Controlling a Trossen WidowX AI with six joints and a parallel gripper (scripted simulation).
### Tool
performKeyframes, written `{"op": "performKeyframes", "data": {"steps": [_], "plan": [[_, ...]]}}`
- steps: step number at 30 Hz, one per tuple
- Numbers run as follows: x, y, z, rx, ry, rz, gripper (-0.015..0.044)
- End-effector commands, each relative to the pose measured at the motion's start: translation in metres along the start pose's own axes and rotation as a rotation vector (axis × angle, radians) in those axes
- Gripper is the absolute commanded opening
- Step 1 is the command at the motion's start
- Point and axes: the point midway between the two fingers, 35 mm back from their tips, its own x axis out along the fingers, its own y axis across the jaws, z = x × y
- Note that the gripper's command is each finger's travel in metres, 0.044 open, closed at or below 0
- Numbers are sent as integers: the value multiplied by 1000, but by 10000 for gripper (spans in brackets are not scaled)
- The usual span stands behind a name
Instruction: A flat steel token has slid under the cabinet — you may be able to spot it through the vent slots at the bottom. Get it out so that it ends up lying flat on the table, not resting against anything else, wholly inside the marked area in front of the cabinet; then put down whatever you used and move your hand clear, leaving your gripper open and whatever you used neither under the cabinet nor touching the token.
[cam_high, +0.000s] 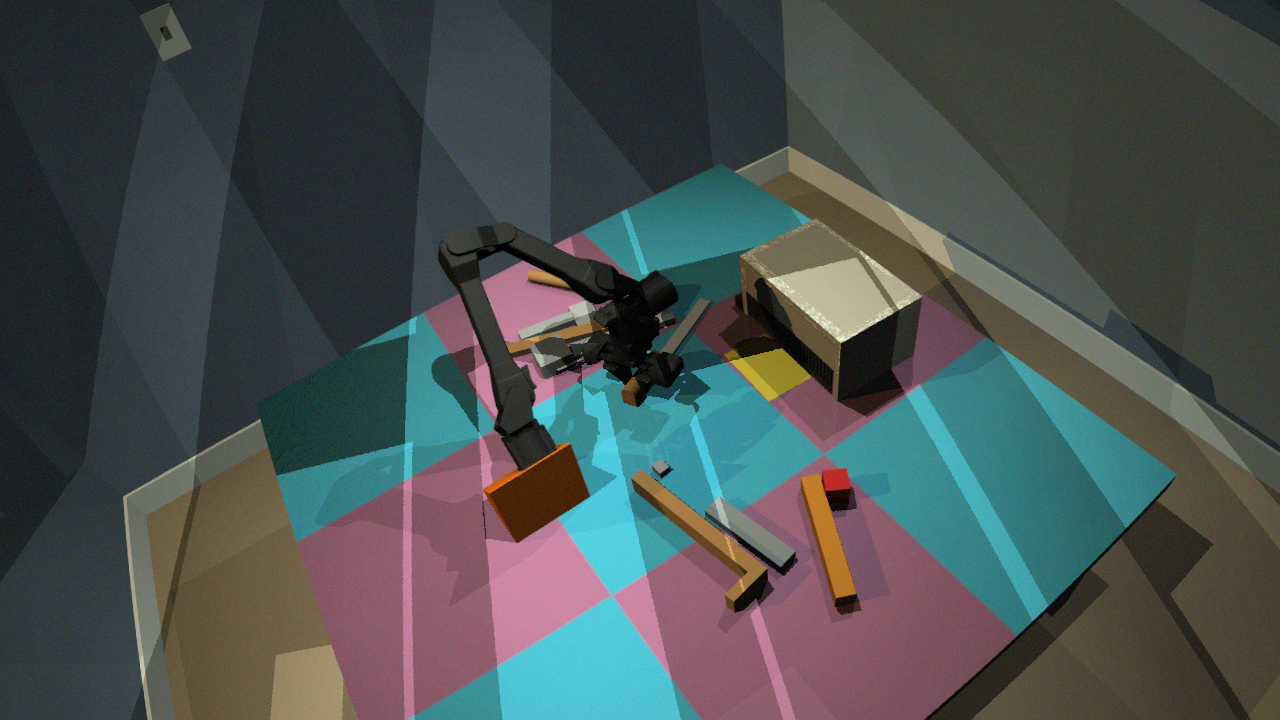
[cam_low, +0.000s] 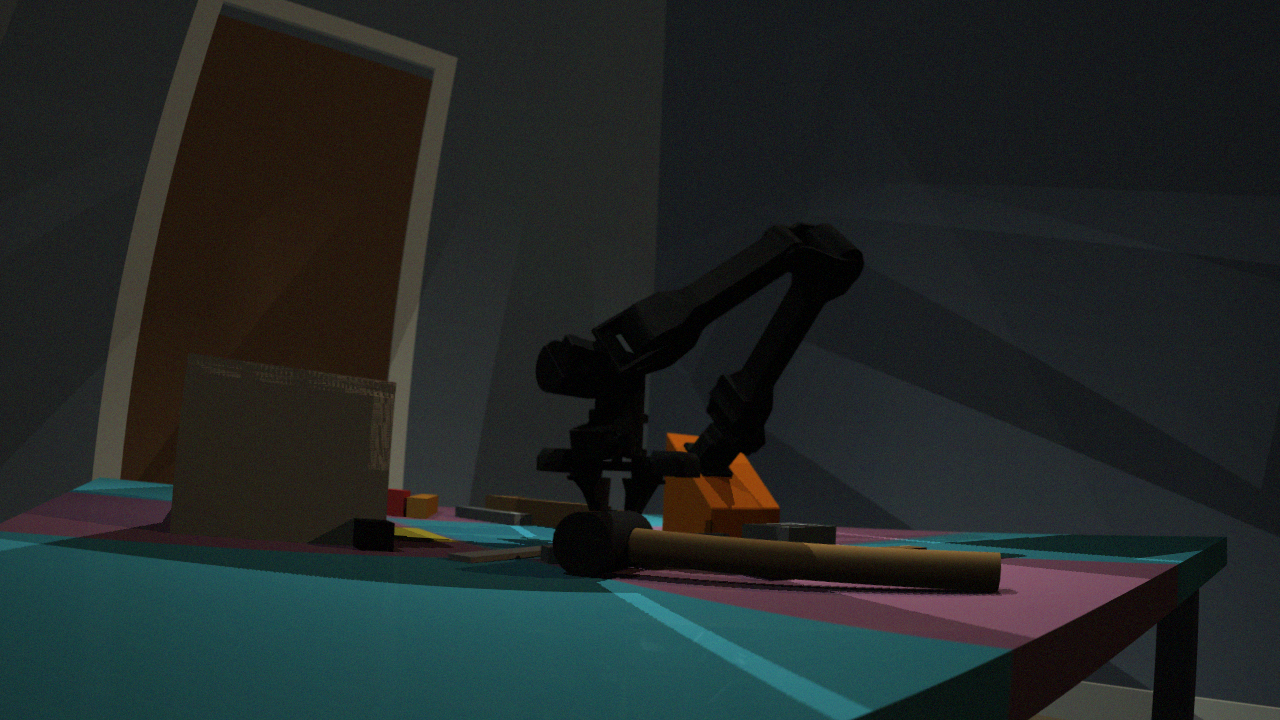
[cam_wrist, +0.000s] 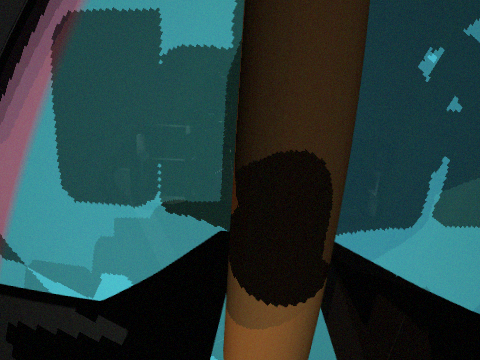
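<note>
The cream cabinet (cam_high: 879, 308) (cam_low: 281, 452) stands at the back right, its dark vent slots (cam_high: 796, 344) facing the yellow marked area (cam_high: 771, 372) (cam_low: 420, 535). I cannot make out the steel token in any view. My gripper (cam_high: 656, 370) (cam_low: 617, 506) (cam_wrist: 271, 246) is shut on the round wooden handle (cam_high: 631, 393) (cam_wrist: 302, 90) of a tool with a long flat grey blade (cam_high: 688, 325) (cam_low: 499, 556). The blade lies low, left of the yellow area in the top view, outside the cabinet. Whether it touches the table is unclear.
A mallet (cam_low: 814, 560) and several wood and grey pieces lie beside and behind the gripper. Nearer the front lie a small grey block (cam_high: 661, 467), an L-shaped stick (cam_high: 689, 523), a grey bar (cam_high: 750, 534), an orange bar (cam_high: 827, 541) and a red cube (cam_high: 836, 485).
</note>
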Motion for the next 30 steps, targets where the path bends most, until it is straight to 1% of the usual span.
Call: {"op": "performKeyframes", "data": {"steps": [1, 30], "plan": [[-1, -6, -1, 6, -3, -2, 0], [-1, -39, -12, 6, -2, -4, 0]]}}
